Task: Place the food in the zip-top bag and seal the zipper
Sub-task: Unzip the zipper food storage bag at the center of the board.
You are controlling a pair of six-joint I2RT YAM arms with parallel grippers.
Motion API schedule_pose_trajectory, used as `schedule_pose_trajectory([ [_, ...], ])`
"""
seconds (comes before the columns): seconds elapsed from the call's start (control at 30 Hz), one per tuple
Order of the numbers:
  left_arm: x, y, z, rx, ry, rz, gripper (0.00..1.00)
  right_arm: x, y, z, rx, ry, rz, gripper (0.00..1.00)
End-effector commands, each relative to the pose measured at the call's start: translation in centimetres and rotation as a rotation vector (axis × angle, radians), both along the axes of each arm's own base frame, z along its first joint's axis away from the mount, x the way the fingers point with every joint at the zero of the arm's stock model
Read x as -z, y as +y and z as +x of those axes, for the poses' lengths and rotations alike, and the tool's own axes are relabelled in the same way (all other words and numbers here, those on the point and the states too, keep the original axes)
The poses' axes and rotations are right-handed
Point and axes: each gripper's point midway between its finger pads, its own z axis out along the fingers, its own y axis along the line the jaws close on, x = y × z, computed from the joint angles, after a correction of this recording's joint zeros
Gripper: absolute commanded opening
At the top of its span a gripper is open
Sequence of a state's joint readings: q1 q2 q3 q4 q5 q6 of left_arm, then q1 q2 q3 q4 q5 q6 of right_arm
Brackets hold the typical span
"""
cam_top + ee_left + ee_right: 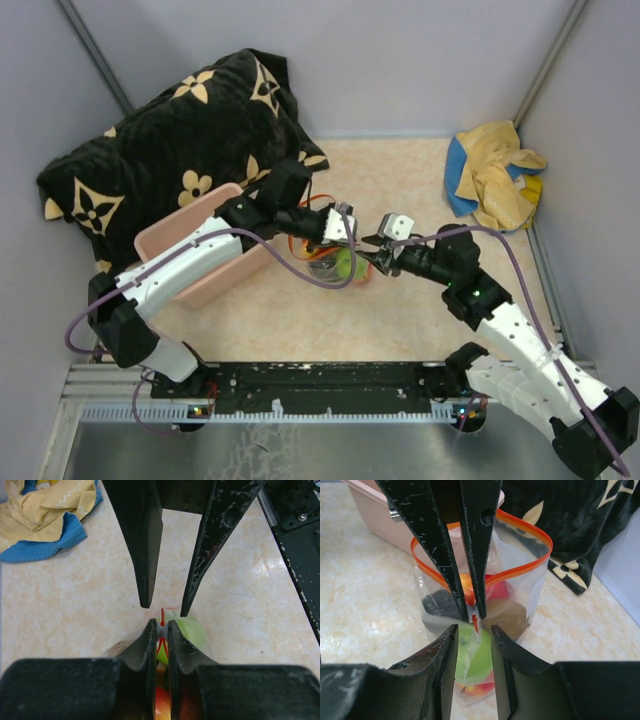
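The zip-top bag (527, 587) hangs above the table between both grippers and also shows in the top view (338, 262). Its orange-red zipper (532, 530) gapes open in a loop at the far end. The food sits inside: a green fruit (481, 660), red (502, 589), dark (437, 605) and brown (514, 619) pieces. My left gripper (160, 625) is shut on the zipper's near end, at a small white piece. My right gripper (474, 630) is open, its jaws either side of the bag's corner just below the left fingertips, not touching.
A pink tub (185, 255) stands left of the bag, under my left arm. A black flowered pillow (180, 140) lies behind it. A yellow and blue cloth (495, 175) lies at the back right corner. Grey walls close the table in.
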State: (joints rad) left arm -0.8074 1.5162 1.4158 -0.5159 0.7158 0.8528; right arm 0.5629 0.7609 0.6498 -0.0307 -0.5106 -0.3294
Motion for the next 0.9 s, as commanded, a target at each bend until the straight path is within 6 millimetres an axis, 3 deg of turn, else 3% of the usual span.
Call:
schedule_pose_trajectory([
  [0.0, -1.5, 0.1, -0.7, 0.028, -0.015, -0.040, 0.07, -2.9, 0.8, 1.0, -0.012, -0.099, 0.053, 0.30],
  [0.17, -1.5, 0.1, -0.7, 0.029, -0.015, -0.040, 0.07, -2.6, 1.1, 1.3, -0.026, -0.104, 0.037, 0.18],
  [0.37, -1.4, -0.1, -0.9, 0.044, -0.008, -0.043, 0.07, -2.1, 1.3, 1.4, -0.039, -0.100, 0.023, 0.14],
  [0.43, -1.3, -0.1, -1.0, 0.048, -0.005, -0.044, 0.07, -1.9, 1.3, 1.6, -0.035, -0.103, 0.014, 0.00],
  [0.87, -0.7, 1.5, -0.5, -0.032, 0.010, 0.049, 0.08, -2.6, -1.9, 3.5, 0.185, -0.113, -0.020, 0.00],
])
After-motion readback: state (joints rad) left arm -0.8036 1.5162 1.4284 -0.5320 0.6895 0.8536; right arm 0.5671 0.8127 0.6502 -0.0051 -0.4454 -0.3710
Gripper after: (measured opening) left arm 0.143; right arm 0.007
